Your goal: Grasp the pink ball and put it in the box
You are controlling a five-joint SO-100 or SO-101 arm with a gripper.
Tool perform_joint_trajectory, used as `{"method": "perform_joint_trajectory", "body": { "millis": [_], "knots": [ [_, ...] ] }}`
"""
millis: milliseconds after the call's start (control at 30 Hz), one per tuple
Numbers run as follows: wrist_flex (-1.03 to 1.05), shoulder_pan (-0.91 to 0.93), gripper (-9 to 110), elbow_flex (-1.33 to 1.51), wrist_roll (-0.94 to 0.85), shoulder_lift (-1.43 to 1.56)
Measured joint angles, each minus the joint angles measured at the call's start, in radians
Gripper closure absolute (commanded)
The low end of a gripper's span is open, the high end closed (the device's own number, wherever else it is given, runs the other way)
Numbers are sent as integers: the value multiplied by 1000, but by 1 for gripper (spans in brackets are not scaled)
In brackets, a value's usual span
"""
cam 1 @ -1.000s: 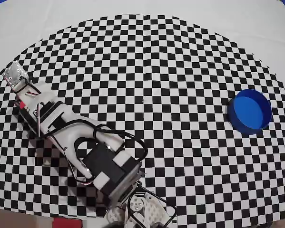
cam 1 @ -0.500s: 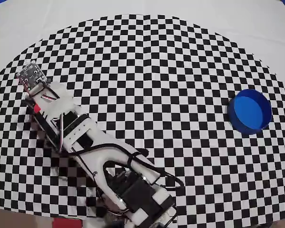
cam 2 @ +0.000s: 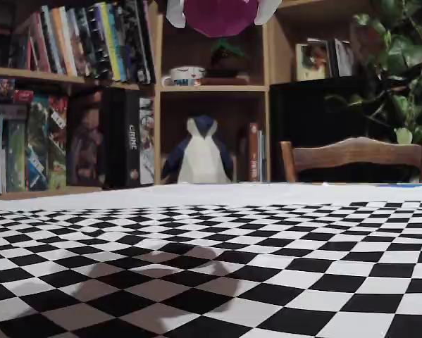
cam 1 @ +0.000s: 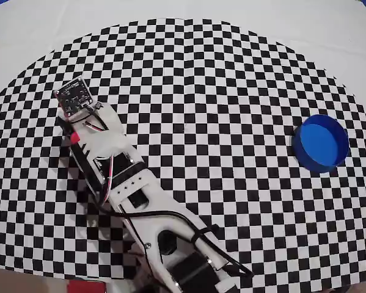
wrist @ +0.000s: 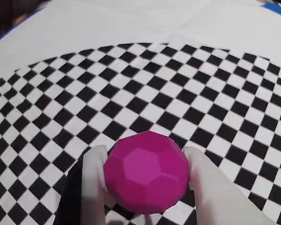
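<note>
Magenta-pink faceted plastic ball sits clamped between the white two-finger gripper's jaws, lifted clear above the checkered cloth. In the overhead view, the round shallow blue box lies well apart, toward three o'clock from the gripper.

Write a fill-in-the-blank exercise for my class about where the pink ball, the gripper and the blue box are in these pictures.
1. The gripper is shut on the pink ____.
2. In the fixed view, the pink ball is lifted ____ the checkered cloth, not resting on it.
3. In the overhead view, the box is ____ in colour.
4. Inside, the box is ____.

Missing words: ball; above; blue; empty
</note>
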Motion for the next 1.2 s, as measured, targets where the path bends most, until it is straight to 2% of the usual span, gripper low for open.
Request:
{"method": "perform_joint_trajectory", "body": {
  "millis": [967,1200],
  "knots": [
    [0,489,101,172,0,236],
    [0,541,101,173,0,239]
  ]
}}
